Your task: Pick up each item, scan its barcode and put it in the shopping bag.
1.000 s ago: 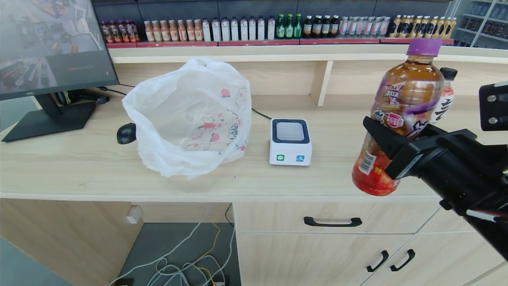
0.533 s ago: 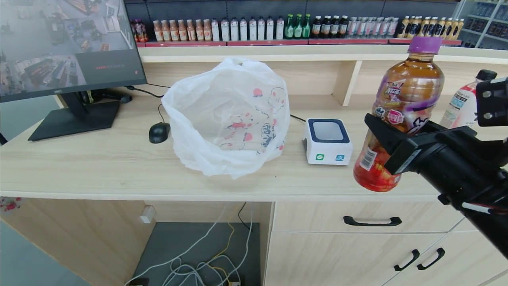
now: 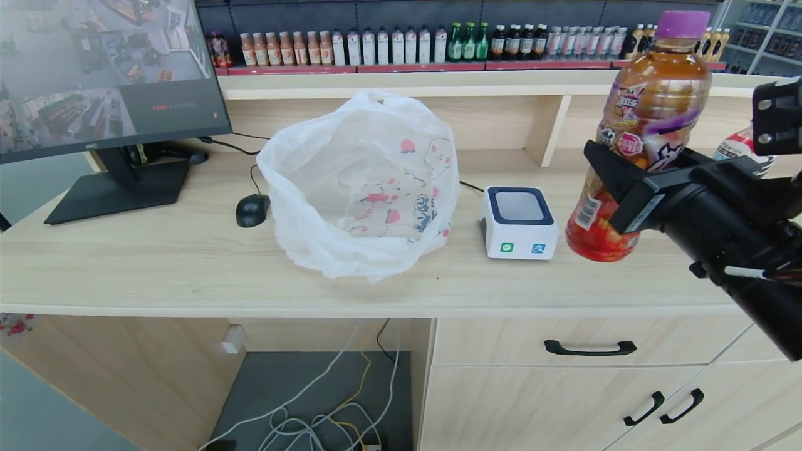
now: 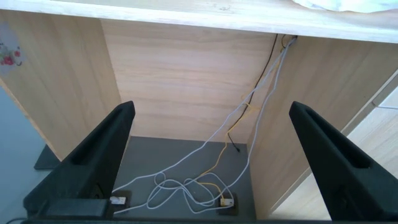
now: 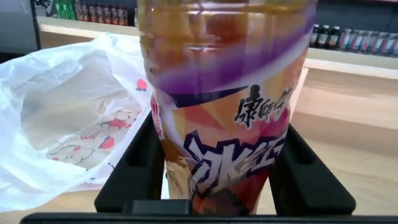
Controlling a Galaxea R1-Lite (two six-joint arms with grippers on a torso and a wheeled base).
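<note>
Your wooden counter (image 3: pixel 156 269) carries a monitor (image 3: pixel 94 69) at its far left corner. The white shopping bag (image 3: pixel 360 188) stands open mid-counter. Your right gripper (image 3: pixel 633 181) is clamped round the middle of the tea bottle (image 3: pixel 645 113), which it holds roughly upright in the air just right of the scanner (image 3: pixel 519 222), barcode on the side towards it. Your left gripper (image 4: pixel 212 112) hangs in front of the counter, above the level of its top, jaws spread wide with nothing between them, facing the cables (image 4: pixel 205 180). A mouse (image 3: pixel 252 210) sits left of the bag.
</note>
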